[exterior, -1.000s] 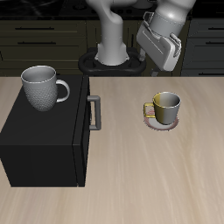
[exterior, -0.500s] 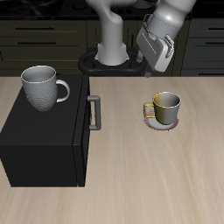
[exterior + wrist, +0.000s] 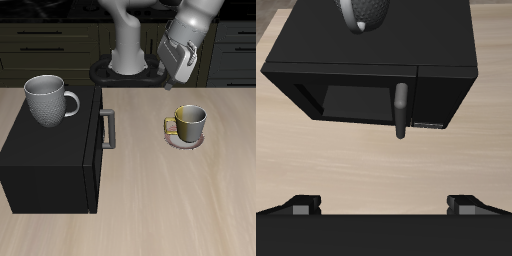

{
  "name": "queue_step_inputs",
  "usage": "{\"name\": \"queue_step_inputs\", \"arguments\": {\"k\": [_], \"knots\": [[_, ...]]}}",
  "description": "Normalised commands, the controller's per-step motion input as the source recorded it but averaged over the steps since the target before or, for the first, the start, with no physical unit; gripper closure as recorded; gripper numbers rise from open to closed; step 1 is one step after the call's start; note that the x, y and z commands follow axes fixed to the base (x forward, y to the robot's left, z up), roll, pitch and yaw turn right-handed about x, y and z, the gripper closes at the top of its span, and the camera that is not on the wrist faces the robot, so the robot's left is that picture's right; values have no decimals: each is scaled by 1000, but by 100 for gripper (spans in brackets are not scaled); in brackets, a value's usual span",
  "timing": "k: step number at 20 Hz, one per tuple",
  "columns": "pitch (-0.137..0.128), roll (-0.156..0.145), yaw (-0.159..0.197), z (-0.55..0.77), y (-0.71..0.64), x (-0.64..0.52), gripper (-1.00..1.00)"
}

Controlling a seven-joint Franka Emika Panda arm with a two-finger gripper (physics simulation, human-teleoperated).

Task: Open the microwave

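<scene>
1. The gripper [image 3: 178, 55] hangs up high over the back of the table [image 3: 180, 200], tilted, holding nothing; in the wrist view its fingertips [image 3: 302, 204] sit wide apart, so it's open
2. The microwave [image 3: 52, 150] is well away from it, nearer the front edge, door shut, grey bar handle [image 3: 107, 129] facing the yellow mug
3. A grey mug [image 3: 48, 98] stands on top of the microwave
4. The yellow mug [image 3: 189, 122] sits on a small saucer [image 3: 184, 141] beside the microwave, apart from it

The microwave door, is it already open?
No, the microwave door sits flush against the body with its grey bar handle untouched, and the gripper hangs well above the table, away from it.
</scene>
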Motion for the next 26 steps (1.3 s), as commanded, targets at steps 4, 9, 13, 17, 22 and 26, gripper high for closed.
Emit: {"name": "queue_step_inputs", "arguments": {"k": [4, 9, 13, 17, 22, 26], "knots": [[-45, -40, -19, -113, -213, 53, -100], [33, -41, -13, -183, -270, 124, -100], [43, -45, -46, -250, -335, 71, -100], [21, -16, 4, -211, -84, -20, -100], [39, -29, -30, -334, -188, -25, -100], [-22, -47, -4, -134, -189, -140, -100]]}}
